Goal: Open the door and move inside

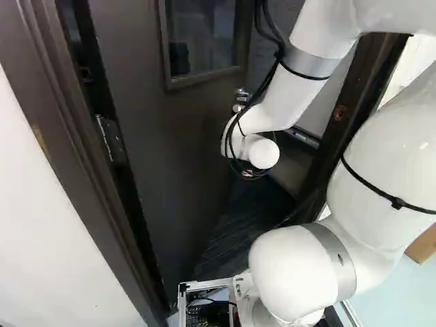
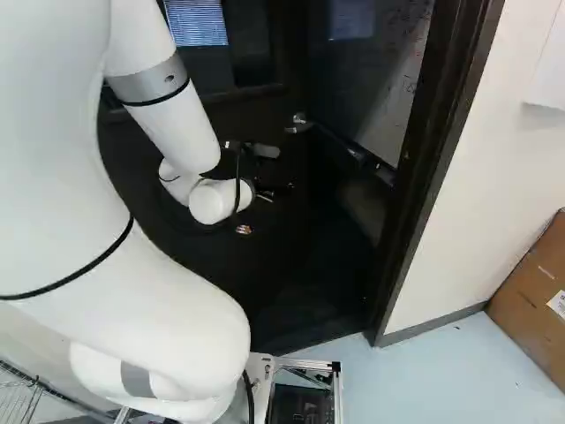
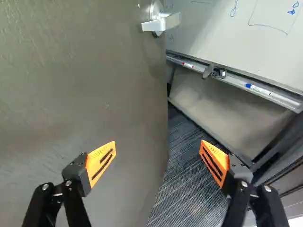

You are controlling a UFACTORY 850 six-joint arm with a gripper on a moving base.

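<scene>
The dark door (image 1: 163, 136) stands partly open, swung inward away from the base, with its free edge toward the right side of the doorway. Its silver lever handle (image 2: 300, 124) also shows in the wrist view, where the handle (image 3: 163, 22) lies ahead of the fingers. My gripper (image 2: 275, 189) is in front of the door, below the handle, and mostly hidden by the wrist. In the wrist view the gripper (image 3: 157, 147) is open with nothing held; one finger is over the door face, the other over the gap beside the door's edge.
The dark door frame (image 2: 433, 168) bounds the opening on the right, with another jamb (image 1: 82, 163) on the hinge side. Past the door's edge are striped carpet (image 3: 184, 179) and a whiteboard (image 3: 232, 35) with a marker tray. A cardboard box (image 2: 530, 283) stands by the right wall.
</scene>
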